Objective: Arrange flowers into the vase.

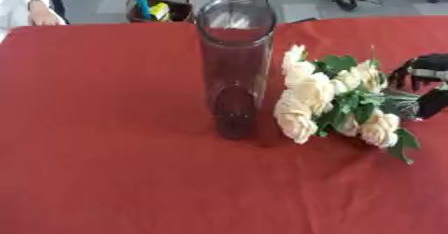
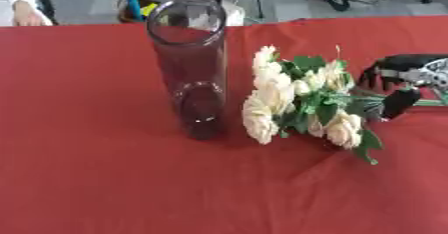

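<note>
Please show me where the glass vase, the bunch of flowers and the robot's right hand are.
glass vase (image 1: 234,68): left eye view, on its wall.
bunch of flowers (image 1: 308,98): left eye view, on a cream bloom.
right hand (image 2: 404,75): right eye view, on its black back.

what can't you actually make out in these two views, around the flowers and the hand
- Flower stems: both views, hidden behind the cream flowers and the right hand.
- Right hand: whether its curled fingers touch the stems, blurred; cut off by the left eye view's edge.
- Left hand: in neither view.
- Glass vase: contents, too blurred.
</note>
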